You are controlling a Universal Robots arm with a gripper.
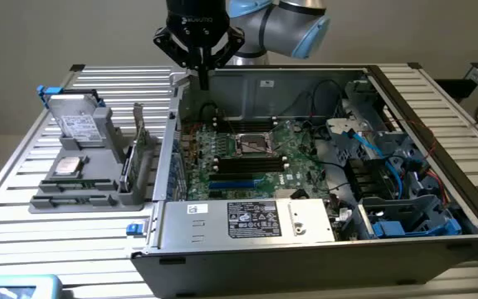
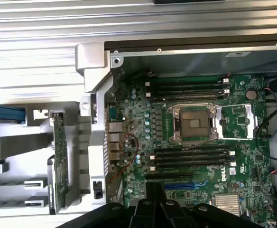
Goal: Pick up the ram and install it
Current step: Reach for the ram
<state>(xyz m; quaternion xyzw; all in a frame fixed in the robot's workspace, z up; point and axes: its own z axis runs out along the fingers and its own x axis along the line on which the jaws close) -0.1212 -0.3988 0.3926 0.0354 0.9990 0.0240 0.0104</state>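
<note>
Shows ram [image 1: 77,185] lying in rack's [image 1: 85,201] front slot on desk [image 1: 23,237], exterior view's left of open case [image 1: 305,249], and farther back tool [image 1: 203,82] clenched, empty, touching nothing, hovering above case's far left corner, open room over motherboard [image 1: 293,134].

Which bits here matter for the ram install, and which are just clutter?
Job: ram in the grey holder; empty memory slots; pincer, shut, holding nothing.
Lying about: hard drive, processor chip, upright expansion card, all in that holder.
</note>
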